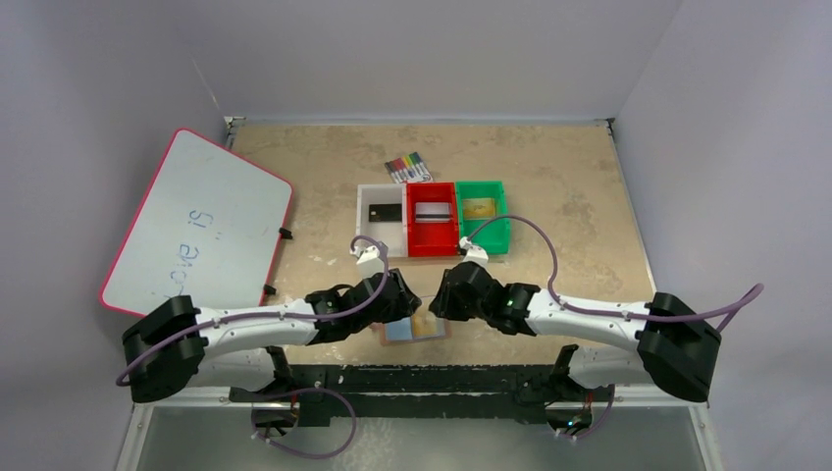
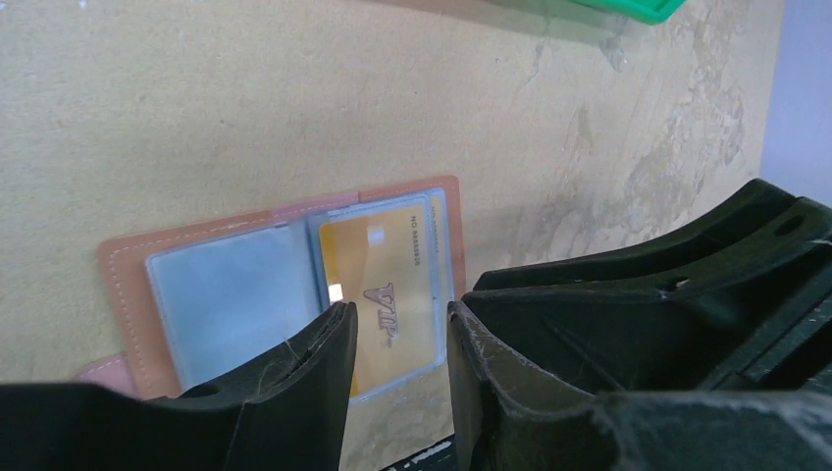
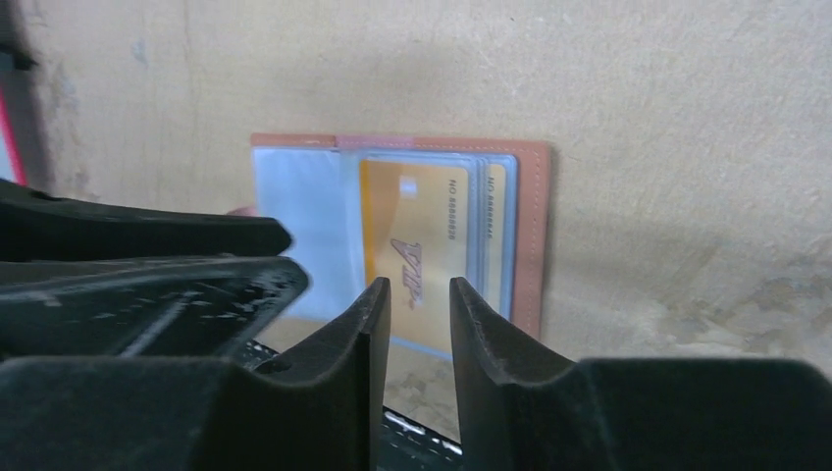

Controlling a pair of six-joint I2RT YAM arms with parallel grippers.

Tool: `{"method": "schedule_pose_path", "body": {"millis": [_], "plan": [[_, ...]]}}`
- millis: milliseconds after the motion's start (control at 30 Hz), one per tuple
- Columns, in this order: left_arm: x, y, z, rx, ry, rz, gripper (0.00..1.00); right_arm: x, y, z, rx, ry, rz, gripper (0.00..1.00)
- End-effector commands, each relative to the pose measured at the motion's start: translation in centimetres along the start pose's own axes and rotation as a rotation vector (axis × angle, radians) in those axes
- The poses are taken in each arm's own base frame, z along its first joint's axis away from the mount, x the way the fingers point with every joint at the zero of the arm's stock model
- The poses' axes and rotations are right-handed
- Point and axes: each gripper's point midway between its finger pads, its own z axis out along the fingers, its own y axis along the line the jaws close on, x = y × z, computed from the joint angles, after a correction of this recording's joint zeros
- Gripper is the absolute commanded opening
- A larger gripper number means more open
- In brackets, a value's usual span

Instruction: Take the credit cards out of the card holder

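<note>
The tan-brown card holder (image 1: 417,327) lies open and flat on the table near the front edge, between my two grippers. In the left wrist view its left clear pocket (image 2: 231,294) looks empty and its right pocket holds a gold credit card (image 2: 392,265) marked VIP. The right wrist view shows the same gold card (image 3: 417,226) with a second gold card edge (image 3: 495,226) behind it. My left gripper (image 1: 404,306) (image 2: 397,312) hovers open over the holder's far edge. My right gripper (image 1: 443,299) (image 3: 420,287) is slightly open just above the gold card. Neither holds anything.
White (image 1: 363,221), red (image 1: 432,245) and green (image 1: 488,235) bins stand in a row mid-table, holding a black card (image 1: 383,211), a silver card (image 1: 433,212) and a gold card (image 1: 479,207). A marker pack (image 1: 407,167) lies behind them. A red-rimmed whiteboard (image 1: 201,221) lies at the left.
</note>
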Motion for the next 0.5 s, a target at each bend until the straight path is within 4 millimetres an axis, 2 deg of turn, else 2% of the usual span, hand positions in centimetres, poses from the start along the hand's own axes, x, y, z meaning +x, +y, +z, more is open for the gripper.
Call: {"method": "schedule_pose_path", "body": {"millis": [0,200,467], "plan": [[0.6,-1.3,0.6,0.060,0.013,-0.029,0.38,-0.9,1.7,0.0,-0.086,-0.030,0.015,0.29],[1.3,0.3,1.1,0.018,0.019,-0.034,0.36,-0.4,2.0,0.3,-0.107,-0.003,0.015,0.29],[2.3,1.4,1.5,0.008,0.043,-0.035,0.36,1.0,0.9,1.6,-0.053,0.052,0.009,0.29]]}}
